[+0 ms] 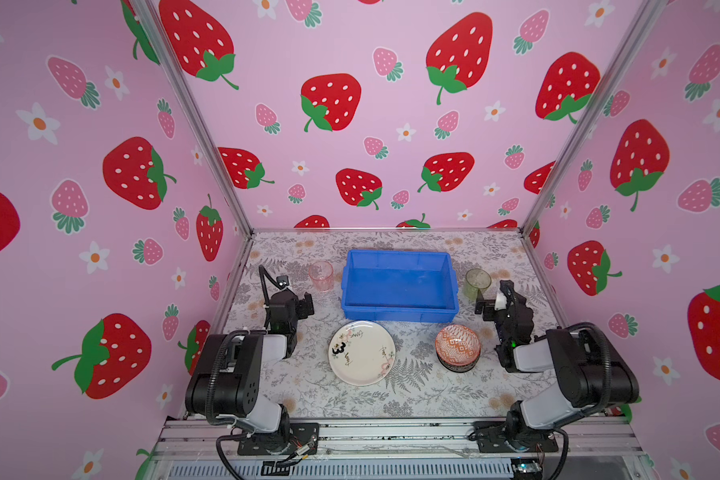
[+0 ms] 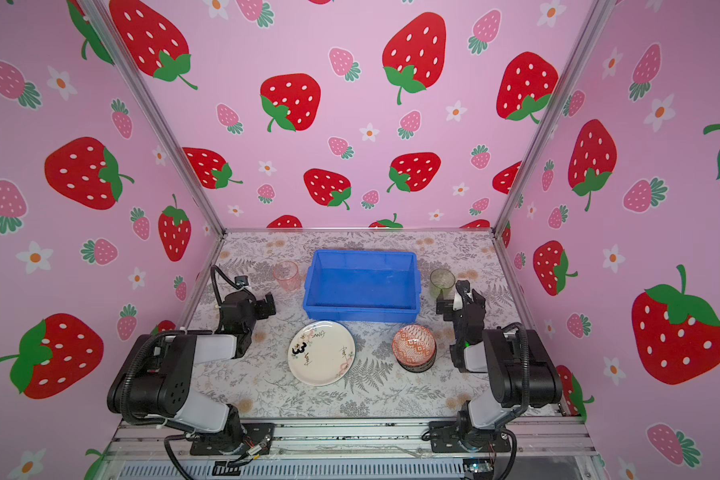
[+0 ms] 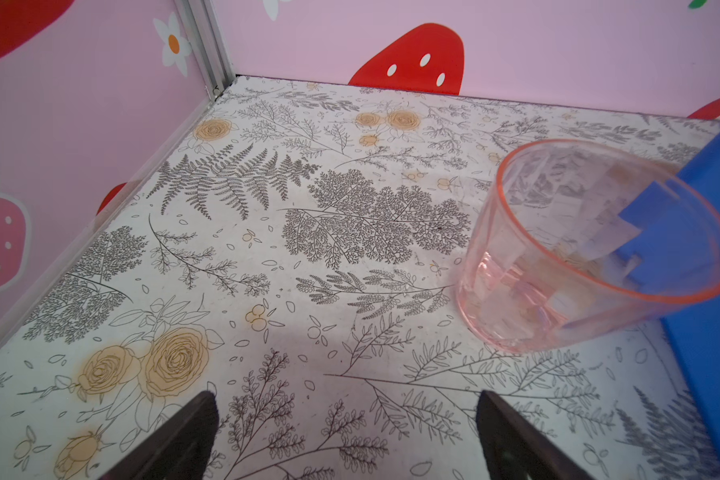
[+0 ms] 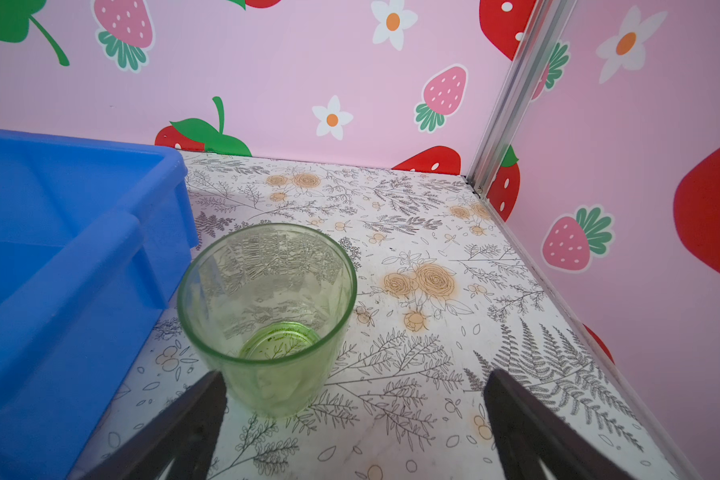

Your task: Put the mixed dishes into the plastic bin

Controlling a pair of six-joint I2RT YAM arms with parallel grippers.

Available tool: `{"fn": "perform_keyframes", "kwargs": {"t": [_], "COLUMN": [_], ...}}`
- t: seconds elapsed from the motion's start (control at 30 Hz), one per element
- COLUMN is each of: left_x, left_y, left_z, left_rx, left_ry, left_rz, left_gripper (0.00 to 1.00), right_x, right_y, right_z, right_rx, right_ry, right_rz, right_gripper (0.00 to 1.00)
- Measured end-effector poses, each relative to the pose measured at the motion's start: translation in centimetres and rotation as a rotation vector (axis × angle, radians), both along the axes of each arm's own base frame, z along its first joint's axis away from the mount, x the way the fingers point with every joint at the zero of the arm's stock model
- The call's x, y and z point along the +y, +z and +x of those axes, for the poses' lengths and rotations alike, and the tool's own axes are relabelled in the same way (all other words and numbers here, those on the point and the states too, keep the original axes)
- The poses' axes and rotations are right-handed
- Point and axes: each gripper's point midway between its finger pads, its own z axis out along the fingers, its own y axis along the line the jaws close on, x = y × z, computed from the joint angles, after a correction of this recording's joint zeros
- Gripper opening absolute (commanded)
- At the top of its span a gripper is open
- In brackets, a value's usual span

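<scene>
- Sitting empty on the table [image 1: 412, 399], the plastic bin [image 1: 400, 311] is awaiting every dish — none is in yet.
- The pink tumbler [image 3: 591, 249] and green tumbler [image 4: 267, 316] are standing beside its ends; the plate [image 1: 361, 352] and stacked bowls [image 1: 458, 347] are lying in front.
- The left gripper [image 3: 348, 399] and right gripper [image 4: 356, 376] are hovering — jaws wide apart, gripping nothing.

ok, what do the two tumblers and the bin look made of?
Pink tumbler: translucent, faceted, glossy; table print shows through; plastic or glass, unclear.
Green tumbler: same look.
Bin: opaque blue, moulded lip, dull sheen; likely plastic.
</scene>
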Motion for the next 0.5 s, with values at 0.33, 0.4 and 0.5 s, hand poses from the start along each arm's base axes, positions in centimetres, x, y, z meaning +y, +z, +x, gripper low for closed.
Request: {"fn": "perform_keyframes", "kwargs": {"t": [0.33, 0.4, 0.5], "left_x": [0.3, 0.4, 0.8], "left_y": [11.4, 14.2, 17.9], "left_z": [-1.4, -2.4, -4.3], "left_rx": [-0.15, -0.188, -0.239], "left_ry": [0.047, 0.063, 0.094], "left_rz": [-0.039, -0.061, -0.097], "left_gripper": [0.99, 0.99, 0.99], "right_x": [0.0, 0.0, -0.3], "right_y": [0.0, 0.0, 1.1], "right_z": [0.0, 0.0, 0.3], "right_rx": [0.002, 0.011, 0.017], "right_ry": [-0.001, -0.002, -0.023], "right_rz": [0.002, 0.002, 0.016], "right_gripper": [0.99, 0.99, 0.99]}}
